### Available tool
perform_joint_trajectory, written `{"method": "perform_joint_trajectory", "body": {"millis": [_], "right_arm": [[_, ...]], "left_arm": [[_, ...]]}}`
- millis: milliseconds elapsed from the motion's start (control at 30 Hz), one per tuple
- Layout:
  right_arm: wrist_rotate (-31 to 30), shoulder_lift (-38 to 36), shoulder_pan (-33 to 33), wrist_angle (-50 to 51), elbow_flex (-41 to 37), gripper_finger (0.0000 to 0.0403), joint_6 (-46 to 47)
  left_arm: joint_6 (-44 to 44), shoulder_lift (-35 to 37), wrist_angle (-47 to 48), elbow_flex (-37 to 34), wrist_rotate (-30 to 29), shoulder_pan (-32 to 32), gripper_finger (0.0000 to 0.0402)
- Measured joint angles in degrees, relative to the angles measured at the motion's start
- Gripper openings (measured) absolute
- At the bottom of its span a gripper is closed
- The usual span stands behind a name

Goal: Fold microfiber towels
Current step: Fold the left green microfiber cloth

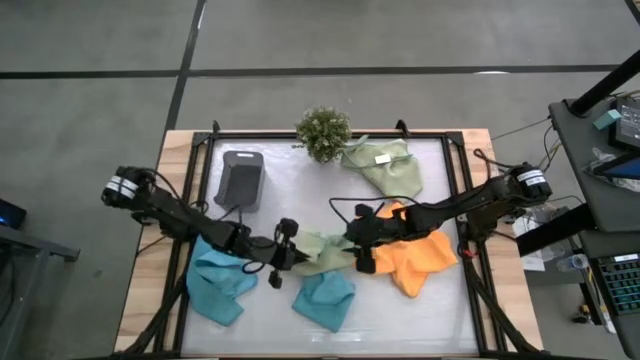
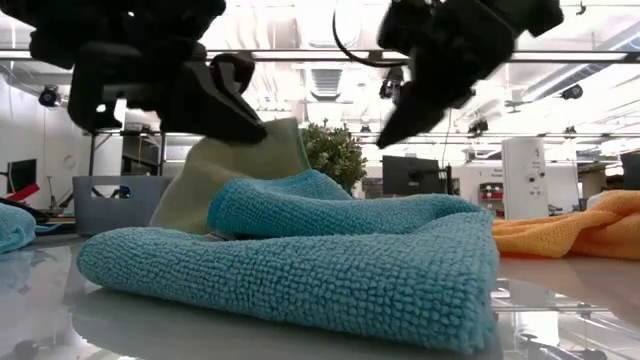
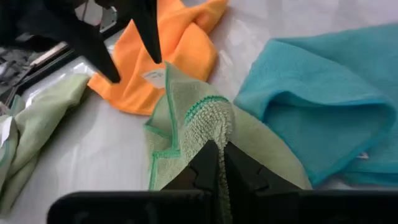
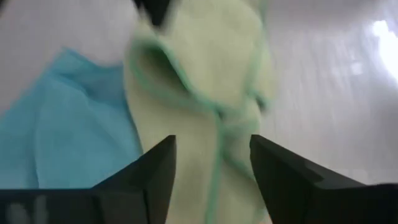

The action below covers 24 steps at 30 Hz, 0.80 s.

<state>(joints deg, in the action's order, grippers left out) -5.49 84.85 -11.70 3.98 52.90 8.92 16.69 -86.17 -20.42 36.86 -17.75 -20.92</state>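
Left pincer (image 1: 283,262): fingers closed together on an edge of the sage-green towel (image 1: 325,252), which is seen pinched between them in the left wrist view and lifted off the worktop (image 1: 440,310) in the low view. Right pincer (image 1: 362,240): fingers spread apart, nothing held; it is seen just above the other end of the same towel, green cloth lying between and beyond its fingers in the right wrist view.

Just beside the right pincer, on the side away from the left one: orange towel (image 1: 418,260), crumpled. Near the left pincer: one teal towel (image 1: 324,298) below the green one, folded over; a second teal towel (image 1: 220,282) under the left arm.

Farther off: second sage-green towel (image 1: 385,166) with white tag, beside the plant (image 1: 323,132); grey tray (image 1: 240,180).
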Motion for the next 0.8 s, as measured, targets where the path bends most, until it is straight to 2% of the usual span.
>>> {"method": "perform_joint_trajectory", "body": {"millis": [67, 200, 467, 600, 700, 800], "right_arm": [[1.8, 2.1, 0.0, -4.8, 0.0, 0.0208, -1.2], [4.7, 7.1, 0.0, -12.3, 0.0, 0.0211, -1.5], [4.0, 12.9, 2.3, -14.3, 0.0, 0.0189, 1.0], [3.9, 13.6, 4.9, -14.7, 0.0, 0.0176, 4.8], [3.8, 13.0, 5.6, -14.6, 0.0, 0.0168, 4.1], [4.0, 12.8, 5.7, -15.6, 0.0, 0.0159, 2.9]], "left_arm": [[-0.4, -1.4, -0.3, 0.5, -2.3, -0.4, 0.0000], [-5.2, -2.4, -0.2, 0.8, -2.3, -0.6, 0.0000], [-11.0, -2.3, 0.4, 0.1, 2.4, -2.6, 0.0000], [-15.7, -3.5, 0.3, 0.0, 2.6, -2.5, 0.0001], [-16.6, -4.2, 0.3, 0.0, 3.6, -2.5, 0.0022], [-18.0, -4.4, 0.4, 0.1, 3.9, -2.4, 0.0063]]}}
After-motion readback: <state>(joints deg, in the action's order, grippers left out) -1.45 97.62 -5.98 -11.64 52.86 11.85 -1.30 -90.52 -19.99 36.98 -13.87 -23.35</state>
